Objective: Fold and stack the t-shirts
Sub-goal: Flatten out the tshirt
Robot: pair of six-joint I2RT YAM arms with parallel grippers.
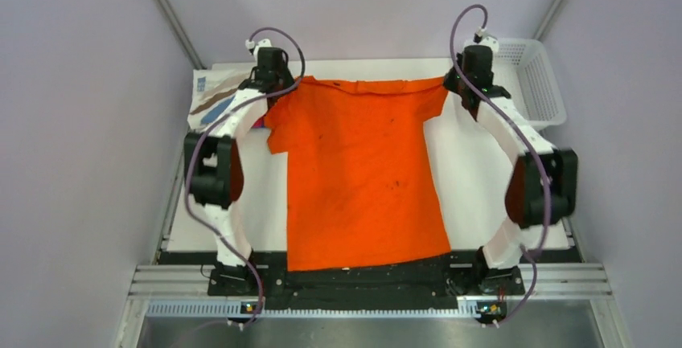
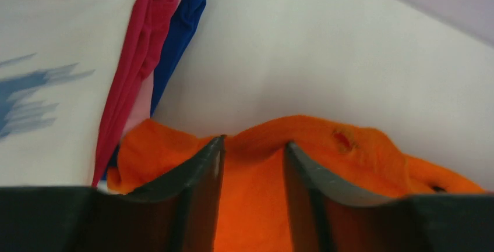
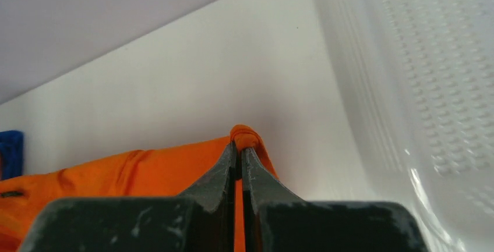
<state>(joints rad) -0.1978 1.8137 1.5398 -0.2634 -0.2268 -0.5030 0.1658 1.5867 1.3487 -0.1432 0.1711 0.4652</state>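
overhead, the orange tee (image 1: 358, 171) lies spread on the table (image 1: 474, 179), collar at the far side, folded tees (image 1: 211, 95) at its far left. from the left wrist, my left gripper (image 2: 253, 144) stands spread, orange cloth bunched between its fingers. from the right wrist, my right gripper (image 3: 240, 147) pinches a fold of the orange tee, basket (image 3: 419, 89) just beside.

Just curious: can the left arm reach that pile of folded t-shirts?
Probably yes: the pile of folded cloth t-shirts lies beside the left arm, nothing between, its jaws open over the bright orange t-shirt.
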